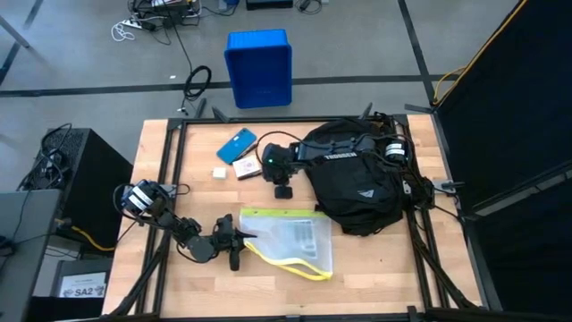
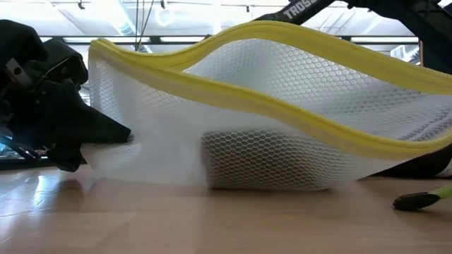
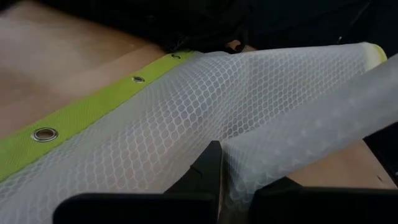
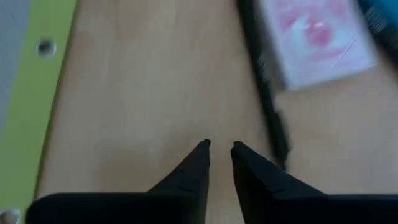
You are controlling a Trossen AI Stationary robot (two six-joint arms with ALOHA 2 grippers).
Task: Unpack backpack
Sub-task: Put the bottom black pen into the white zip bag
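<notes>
One black backpack (image 1: pixel 357 179) lies rumpled at your table's (image 1: pixel 375 273) right, small white logo up. Your right gripper (image 1: pixel 283 191) hovers just beside it over bare wood, fingers nearly together, holding nothing. Your left gripper (image 1: pixel 239 240) is clamped on the white mesh pouch's (image 1: pixel 290 241) yellow-edged corner.
</notes>
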